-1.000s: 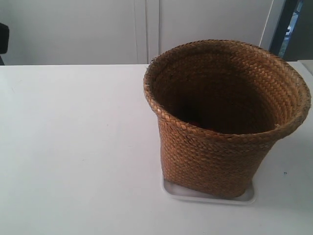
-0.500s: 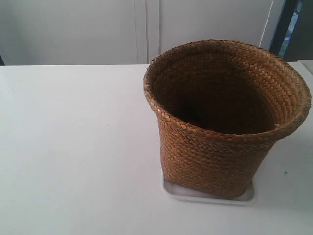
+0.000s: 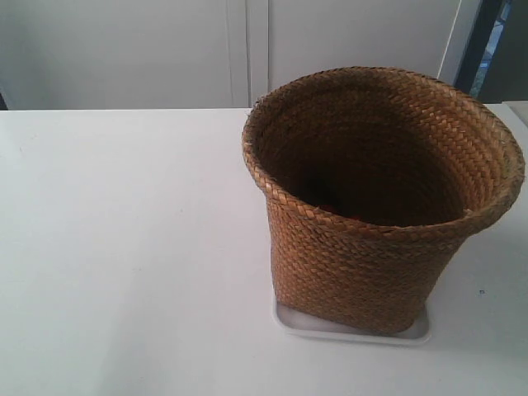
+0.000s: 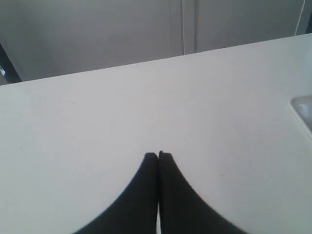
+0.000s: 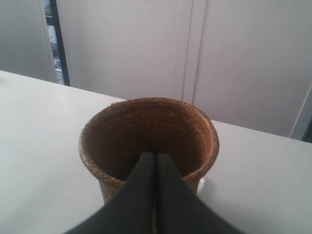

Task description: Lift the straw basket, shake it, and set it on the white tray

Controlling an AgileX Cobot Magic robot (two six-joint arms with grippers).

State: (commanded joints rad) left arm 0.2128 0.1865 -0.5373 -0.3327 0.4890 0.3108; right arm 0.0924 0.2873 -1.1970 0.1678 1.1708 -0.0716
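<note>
Upright, straw basket (image 3: 363, 247) standing on white tray (image 3: 412, 330) toward right of table (image 3: 124, 247) (inside dark), left jaws pressed together above table, right jaws likewise together, facing basket rim.

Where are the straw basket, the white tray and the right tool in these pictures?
straw basket (image 3: 363, 264), exterior view, braided outer wall.
white tray (image 3: 417, 330), exterior view, front corner rim showing under the basket.
right tool (image 5: 156, 155), right wrist view, seam between its shut fingertips.
</note>
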